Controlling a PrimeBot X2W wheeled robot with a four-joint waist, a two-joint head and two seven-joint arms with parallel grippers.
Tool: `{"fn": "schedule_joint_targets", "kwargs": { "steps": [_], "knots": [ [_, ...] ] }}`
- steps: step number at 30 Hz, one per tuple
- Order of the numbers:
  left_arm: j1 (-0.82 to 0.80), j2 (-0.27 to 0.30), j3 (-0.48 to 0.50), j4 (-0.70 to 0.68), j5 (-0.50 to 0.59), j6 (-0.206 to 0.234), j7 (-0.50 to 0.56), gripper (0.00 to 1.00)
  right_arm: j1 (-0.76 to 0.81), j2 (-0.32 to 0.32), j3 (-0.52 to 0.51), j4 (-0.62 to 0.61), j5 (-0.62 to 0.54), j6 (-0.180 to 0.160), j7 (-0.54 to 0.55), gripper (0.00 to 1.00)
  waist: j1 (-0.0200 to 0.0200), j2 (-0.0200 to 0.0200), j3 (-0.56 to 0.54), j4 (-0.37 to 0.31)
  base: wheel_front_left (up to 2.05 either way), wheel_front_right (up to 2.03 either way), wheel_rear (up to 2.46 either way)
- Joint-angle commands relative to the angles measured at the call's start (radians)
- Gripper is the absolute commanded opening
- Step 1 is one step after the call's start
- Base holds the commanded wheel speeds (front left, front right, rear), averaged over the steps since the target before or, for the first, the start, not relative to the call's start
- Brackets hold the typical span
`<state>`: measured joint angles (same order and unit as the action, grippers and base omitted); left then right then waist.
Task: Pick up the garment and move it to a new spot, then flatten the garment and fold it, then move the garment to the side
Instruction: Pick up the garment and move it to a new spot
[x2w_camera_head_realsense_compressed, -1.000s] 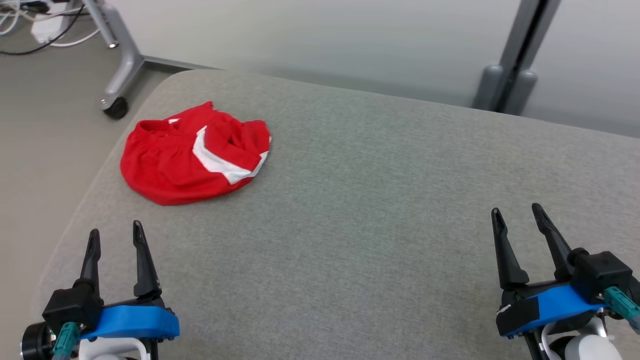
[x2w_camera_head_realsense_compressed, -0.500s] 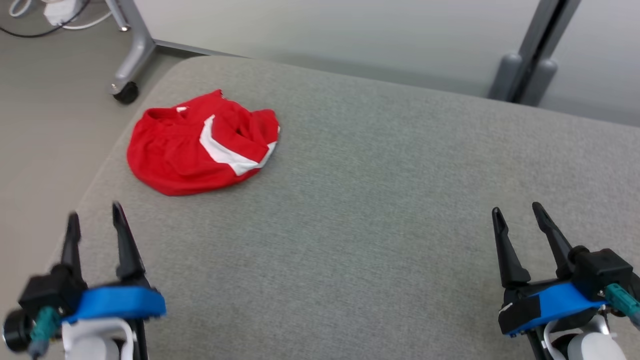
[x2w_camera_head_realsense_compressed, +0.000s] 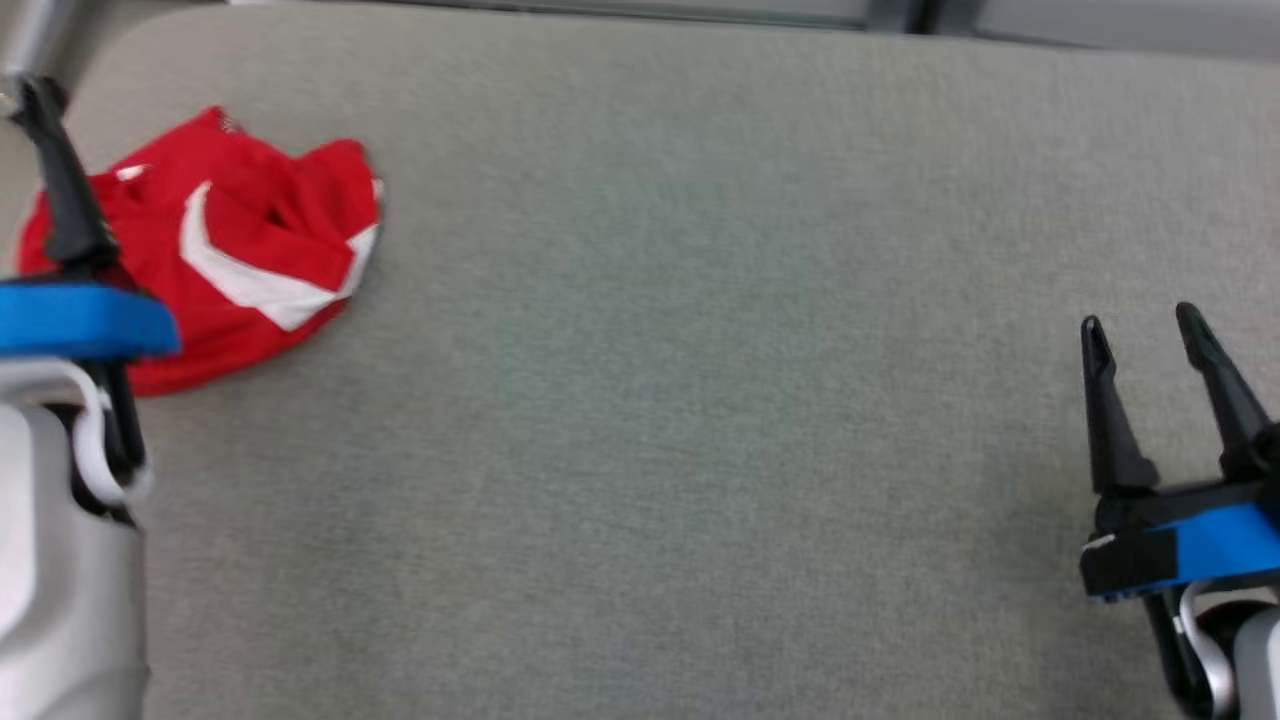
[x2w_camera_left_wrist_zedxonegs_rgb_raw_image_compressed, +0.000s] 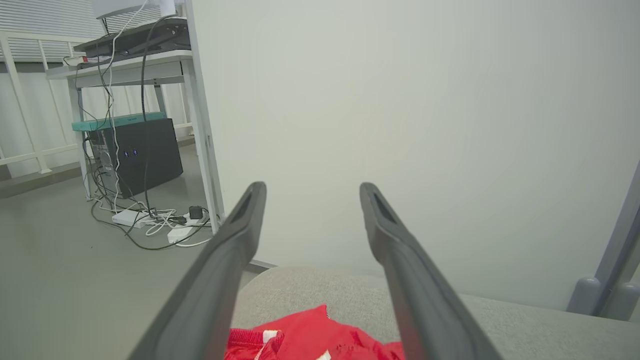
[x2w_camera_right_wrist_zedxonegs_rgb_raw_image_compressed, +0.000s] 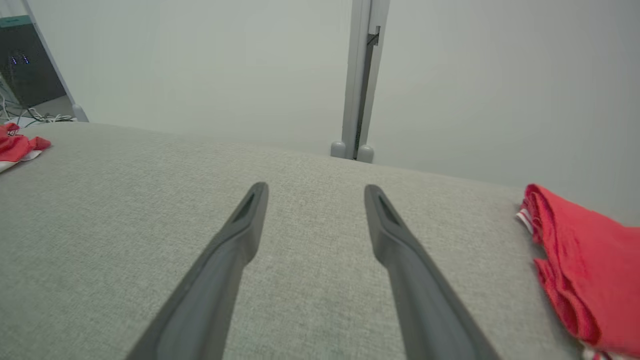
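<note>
1. Change: the left gripper (x2w_camera_left_wrist_zedxonegs_rgb_raw_image_compressed: 312, 190) has advanced from its low rest position to the crumpled red garment (x2w_camera_head_realsense_compressed: 250, 250) at the worktop's (x2w_camera_head_realsense_compressed: 700, 400) far-left corner. The head view itself has also shifted.
2. Meaning: the pick-up approach appears under way, with no grasp yet.
3. Pose: the left fingers are spread, roughly level over the garment. The right gripper (x2w_camera_head_realsense_compressed: 1140, 320) stays low right, fingers spread and empty.

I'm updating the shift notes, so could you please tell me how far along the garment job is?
Nothing looks done yet: the red garment lies crumpled near the left edge of the grey table. In hand: the left gripper is open close to the garment, holding nothing, probably poised to pick it up; the right gripper is open over bare table. Left: lifting, moving, flattening, folding and setting it aside.
</note>
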<state>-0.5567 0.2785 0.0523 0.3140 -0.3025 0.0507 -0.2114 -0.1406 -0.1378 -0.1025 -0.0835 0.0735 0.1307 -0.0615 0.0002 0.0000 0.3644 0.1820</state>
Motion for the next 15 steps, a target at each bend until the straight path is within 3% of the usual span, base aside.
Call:
{"fn": "schedule_joint_targets", "kwargs": {
  "steps": [1,8,15],
  "knots": [
    [-0.039,0.014,0.004,0.019,-0.002,-0.006,0.012,1.00,-0.019,-0.008,-0.007,-0.018,-0.006,0.000,0.005,1.00,-0.0002,0.0000,0.021,-0.013,0.00,0.00,0.00],
    [-0.174,0.058,-0.002,0.178,-0.015,-0.020,0.091,1.00,-0.025,-0.026,-0.039,-0.074,0.004,0.000,0.016,1.00,-0.0002,0.0000,0.106,-0.065,0.00,0.00,0.00],
    [-0.210,0.048,-0.017,0.379,-0.051,-0.051,0.171,1.00,-0.034,-0.032,-0.047,-0.085,0.008,0.000,0.009,1.00,-0.0002,0.0000,0.142,-0.079,0.00,0.00,0.00]
  ]
}}
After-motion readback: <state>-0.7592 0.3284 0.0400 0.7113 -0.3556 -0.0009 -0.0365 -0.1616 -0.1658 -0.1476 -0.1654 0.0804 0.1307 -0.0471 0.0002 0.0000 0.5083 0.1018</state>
